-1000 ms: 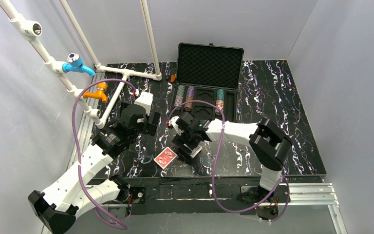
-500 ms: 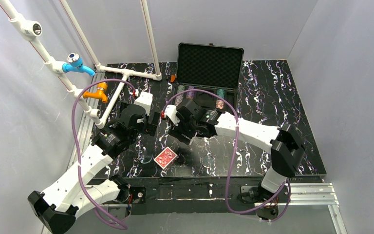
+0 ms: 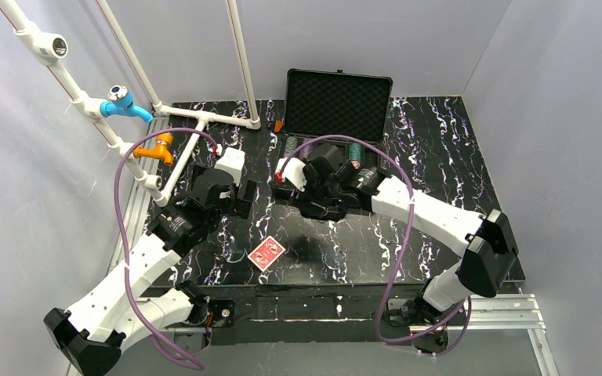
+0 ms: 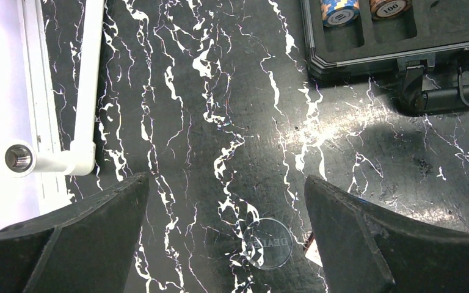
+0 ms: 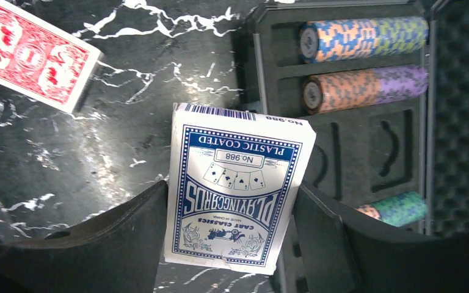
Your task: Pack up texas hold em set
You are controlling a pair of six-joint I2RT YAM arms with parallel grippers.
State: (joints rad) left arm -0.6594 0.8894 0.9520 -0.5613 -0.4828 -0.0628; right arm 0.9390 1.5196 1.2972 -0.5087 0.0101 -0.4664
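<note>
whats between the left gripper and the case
Bare marbled table up to the case, in the left wrist view; a clear dealer button lies on the table below the open left gripper.

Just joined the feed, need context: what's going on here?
The right gripper holds the blue-backed deck at the front edge of the open black case, where rows of chips already sit in its tray. The red-backed deck lies on the table nearer the arm bases. The left gripper is open and empty, above a clear dealer button.
</note>
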